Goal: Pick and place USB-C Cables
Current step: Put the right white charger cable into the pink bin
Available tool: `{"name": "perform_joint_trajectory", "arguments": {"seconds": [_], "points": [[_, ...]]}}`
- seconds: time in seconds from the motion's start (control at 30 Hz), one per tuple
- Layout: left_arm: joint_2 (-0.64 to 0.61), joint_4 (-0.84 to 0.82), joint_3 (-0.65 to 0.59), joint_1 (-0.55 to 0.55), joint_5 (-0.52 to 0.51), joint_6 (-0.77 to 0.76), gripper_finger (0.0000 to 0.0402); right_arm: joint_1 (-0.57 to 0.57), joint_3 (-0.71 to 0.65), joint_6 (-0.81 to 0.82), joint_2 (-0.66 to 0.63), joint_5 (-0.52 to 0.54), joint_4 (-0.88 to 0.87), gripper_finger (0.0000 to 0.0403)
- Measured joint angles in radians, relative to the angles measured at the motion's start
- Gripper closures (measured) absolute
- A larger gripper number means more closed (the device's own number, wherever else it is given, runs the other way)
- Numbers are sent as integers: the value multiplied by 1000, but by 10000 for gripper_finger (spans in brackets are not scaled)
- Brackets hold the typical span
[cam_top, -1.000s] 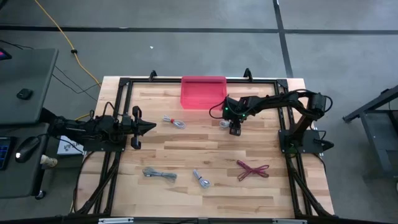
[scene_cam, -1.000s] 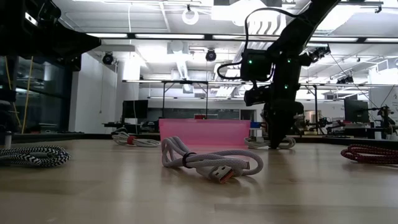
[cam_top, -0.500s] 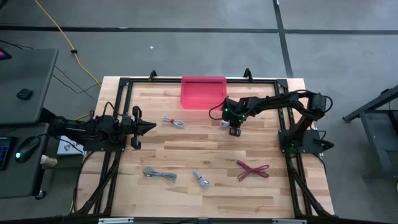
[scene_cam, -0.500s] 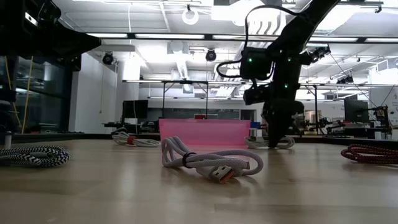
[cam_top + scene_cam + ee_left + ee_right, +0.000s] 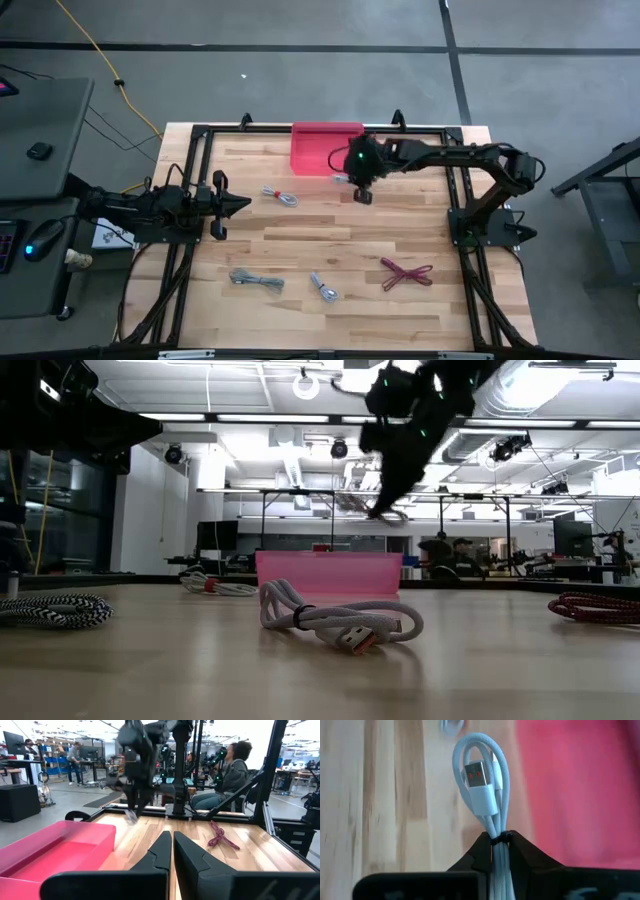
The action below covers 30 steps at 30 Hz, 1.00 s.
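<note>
The right gripper (image 5: 362,194) hung above the table (image 5: 330,240) near its twelve o'clock edge, just off the pink bin's (image 5: 322,148) four o'clock corner, with its jaws clamped on a pale silver-white USB-C cable bundle (image 5: 482,790). In the right wrist view the coil stood out past the fingertips (image 5: 481,847), its plug showing a red insert, wood on one side beneath it and pink bin on the other. In the low view the gripper (image 5: 388,512) rode high above the bin (image 5: 328,574).

The left gripper (image 5: 240,205) waited at the table's nine o'clock side, jaws together.

Four more bundles lay on the wood: a white one (image 5: 280,196) at about ten o'clock from the table's centre, a grey one (image 5: 256,281) at seven o'clock, a small white one (image 5: 323,288) at six o'clock, and the dark red cable (image 5: 405,272) at five o'clock, all well apart.
</note>
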Motion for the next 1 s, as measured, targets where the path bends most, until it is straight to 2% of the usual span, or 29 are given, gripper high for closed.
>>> {"name": "perform_joint_trajectory", "arguments": {"seconds": [0.33, 0.57, 0.67, 0.8, 1.0], "points": [[0, 0, 0, 0, 0, 0, 401, -3, 221, -131, -3, 25, 69, 381], [0, 0, 0, 0, 0, 0, 401, -49, 230, -163, 9, 162, 324, 381], [0, 0, 0, 0, 0, 0, 401, -83, 228, -161, 42, 186, 395, 381], [0, 1, 0, 0, -10, 0, 401, -138, 228, -115, 91, 164, 392, 381], [0, 1, 0, 0, -13, 0, 401, -219, 227, -41, 189, 122, 261, 381]]}}
